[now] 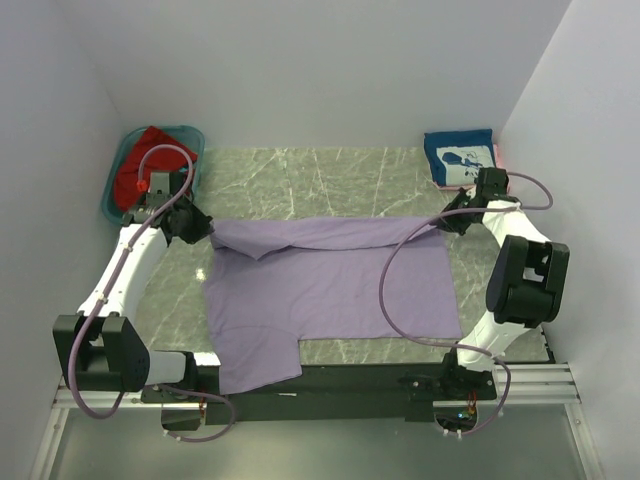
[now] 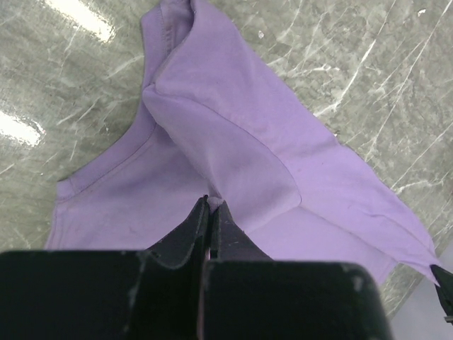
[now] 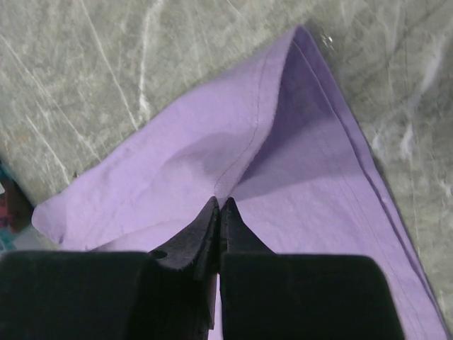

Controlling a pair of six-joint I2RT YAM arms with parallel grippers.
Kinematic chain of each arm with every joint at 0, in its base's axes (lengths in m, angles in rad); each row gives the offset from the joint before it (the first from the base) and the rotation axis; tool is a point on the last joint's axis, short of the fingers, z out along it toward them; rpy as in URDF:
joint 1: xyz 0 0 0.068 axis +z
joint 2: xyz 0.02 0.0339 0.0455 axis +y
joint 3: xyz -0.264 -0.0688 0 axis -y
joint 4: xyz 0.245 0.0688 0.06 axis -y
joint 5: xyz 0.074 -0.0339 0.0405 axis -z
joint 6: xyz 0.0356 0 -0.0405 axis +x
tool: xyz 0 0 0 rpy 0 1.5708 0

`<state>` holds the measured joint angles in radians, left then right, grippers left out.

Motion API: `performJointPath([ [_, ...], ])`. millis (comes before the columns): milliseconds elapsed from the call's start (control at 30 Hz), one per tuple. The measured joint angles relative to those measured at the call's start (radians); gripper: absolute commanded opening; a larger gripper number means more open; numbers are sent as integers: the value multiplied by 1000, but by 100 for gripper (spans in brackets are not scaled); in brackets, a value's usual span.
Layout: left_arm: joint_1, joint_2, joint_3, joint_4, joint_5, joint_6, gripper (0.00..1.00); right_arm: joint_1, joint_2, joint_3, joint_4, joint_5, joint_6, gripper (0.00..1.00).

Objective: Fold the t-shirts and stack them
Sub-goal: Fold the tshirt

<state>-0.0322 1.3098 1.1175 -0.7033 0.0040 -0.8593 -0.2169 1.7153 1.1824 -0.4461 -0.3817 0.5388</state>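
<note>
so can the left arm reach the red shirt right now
Probably yes for reach: the red shirt lies in the tub just beyond the left gripper, nothing between. But that gripper is shut on the purple shirt and must let go first.

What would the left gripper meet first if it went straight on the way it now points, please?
The left gripper, shut on the lavender t-shirt, would push first into that shirt's raised fold just ahead of its tips; the marble table probably comes next, though depth is unclear.
</note>
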Motion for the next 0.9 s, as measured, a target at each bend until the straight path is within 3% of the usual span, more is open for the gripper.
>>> performJointPath([
  [900,0,-21,-68,-14,19,-26,1,0,10,-56,-49,140,3,0],
])
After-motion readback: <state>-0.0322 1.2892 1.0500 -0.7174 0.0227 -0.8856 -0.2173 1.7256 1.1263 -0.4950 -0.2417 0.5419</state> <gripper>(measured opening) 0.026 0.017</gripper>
